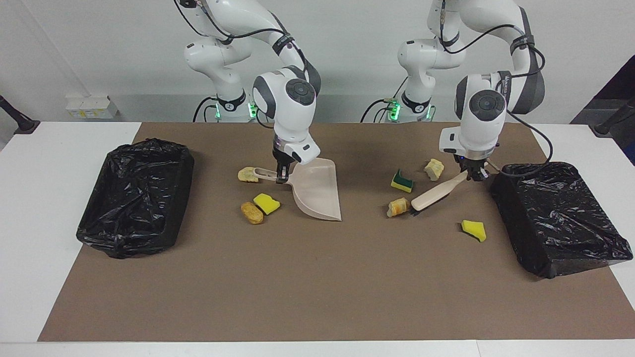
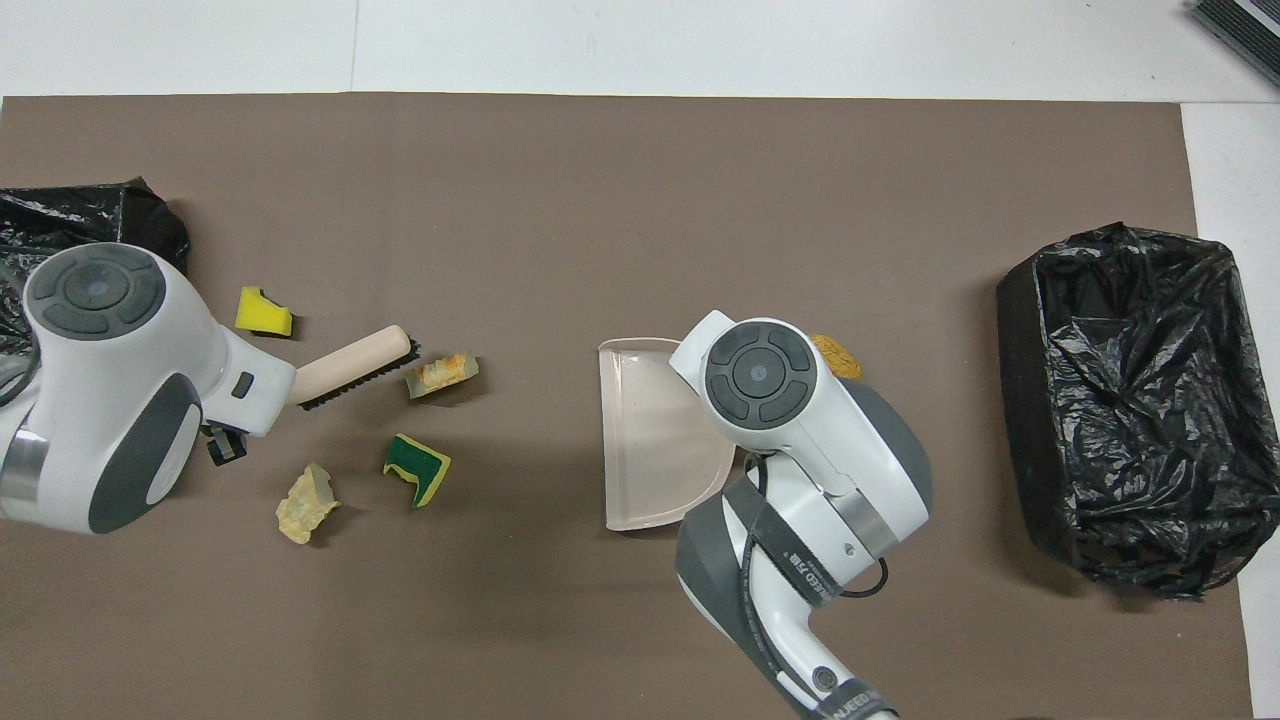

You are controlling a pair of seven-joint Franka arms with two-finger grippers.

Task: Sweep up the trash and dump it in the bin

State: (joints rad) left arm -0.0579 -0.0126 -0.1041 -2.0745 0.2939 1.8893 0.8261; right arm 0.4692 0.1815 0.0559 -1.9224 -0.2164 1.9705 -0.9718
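Observation:
My left gripper (image 1: 475, 173) is shut on the handle of a wooden brush (image 1: 432, 196) (image 2: 352, 367), whose bristles touch a beige chunk of trash (image 1: 398, 207) (image 2: 442, 372). A green-and-yellow sponge (image 1: 402, 181) and another beige chunk (image 1: 434, 169) lie nearer the robots; a yellow sponge piece (image 1: 474, 230) lies farther out. My right gripper (image 1: 282, 174) is shut on the handle of the beige dustpan (image 1: 317, 194) (image 2: 650, 440), which rests on the mat. Beside the dustpan, toward the right arm's end, lie a beige chunk (image 1: 248, 174), a yellow sponge (image 1: 267, 203) and a brown lump (image 1: 252, 212).
A bin lined with a black bag (image 1: 136, 196) (image 2: 1130, 400) stands at the right arm's end of the brown mat. A second black-bagged bin (image 1: 555, 215) stands at the left arm's end, close to the brush hand.

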